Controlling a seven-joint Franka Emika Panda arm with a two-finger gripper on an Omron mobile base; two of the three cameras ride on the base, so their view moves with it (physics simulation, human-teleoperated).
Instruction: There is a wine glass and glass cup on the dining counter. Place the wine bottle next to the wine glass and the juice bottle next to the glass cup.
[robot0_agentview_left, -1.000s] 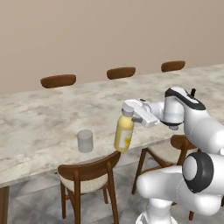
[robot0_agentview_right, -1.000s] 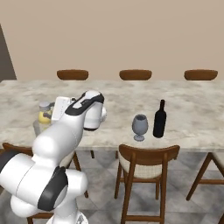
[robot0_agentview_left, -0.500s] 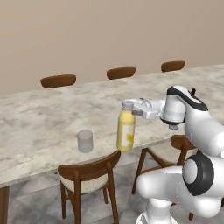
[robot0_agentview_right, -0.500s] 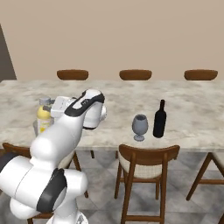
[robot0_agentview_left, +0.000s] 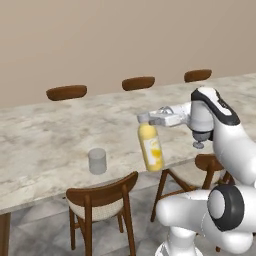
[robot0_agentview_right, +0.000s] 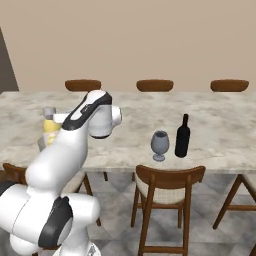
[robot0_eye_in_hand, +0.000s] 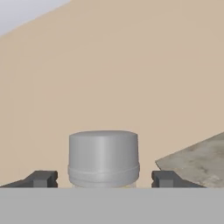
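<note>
Juice is the step in hand: from the left base view the juice bottle (robot0_agentview_left: 151, 148) hangs above the desk (robot0_agentview_left: 45, 140) near its front edge, leaning a little, with the gripper (robot0_agentview_left: 146, 118) at its cap, and the glass cup (robot0_agentview_left: 97, 161) sits near it to the left, but the bottle is not placed yet. From the right base view the wine bottle (robot0_agentview_right: 182, 136) stands just beside the wine glass (robot0_agentview_right: 159, 144), that half apparently done. Along the hand view the cap (robot0_eye_in_hand: 103, 158) sits between the finger tips (robot0_eye_in_hand: 41, 178) still held, so the next move calls for setting the bottle down on the desk without tipping it.
</note>
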